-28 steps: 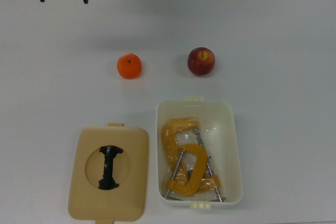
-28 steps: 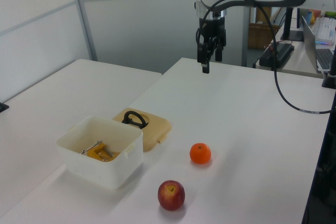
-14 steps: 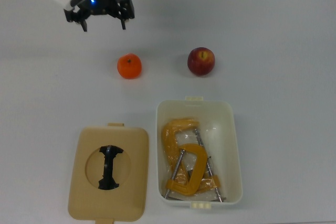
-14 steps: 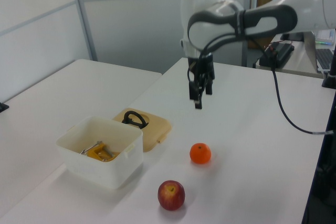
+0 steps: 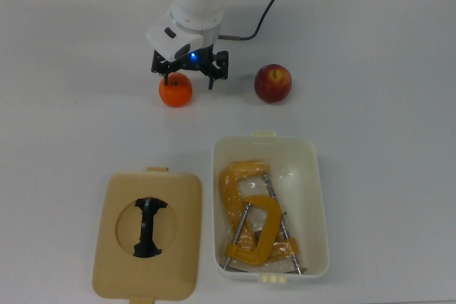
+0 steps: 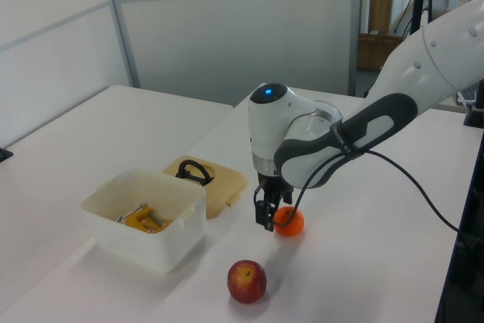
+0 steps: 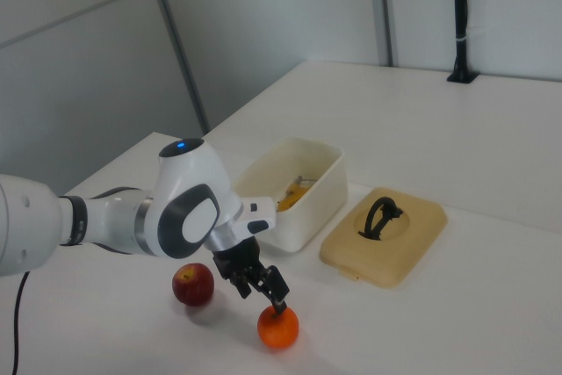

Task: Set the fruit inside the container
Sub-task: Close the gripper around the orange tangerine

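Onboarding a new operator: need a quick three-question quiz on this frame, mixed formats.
1. True or false: the mandarin already lies in the white tub.
2. What lies in the tub? A) an apple B) orange-yellow C-clamps C) nothing
3. Which fruit is the pincer positioned over?

Key: 1. False, it sits on the table. 2. B. 3. The mandarin; the apple sits apart, at the top view's right.

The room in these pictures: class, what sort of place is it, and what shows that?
Probably a robotics lab or workshop: a robot arm works over a plain white table, partition panels stand behind, and C-clamps lie in a tub.
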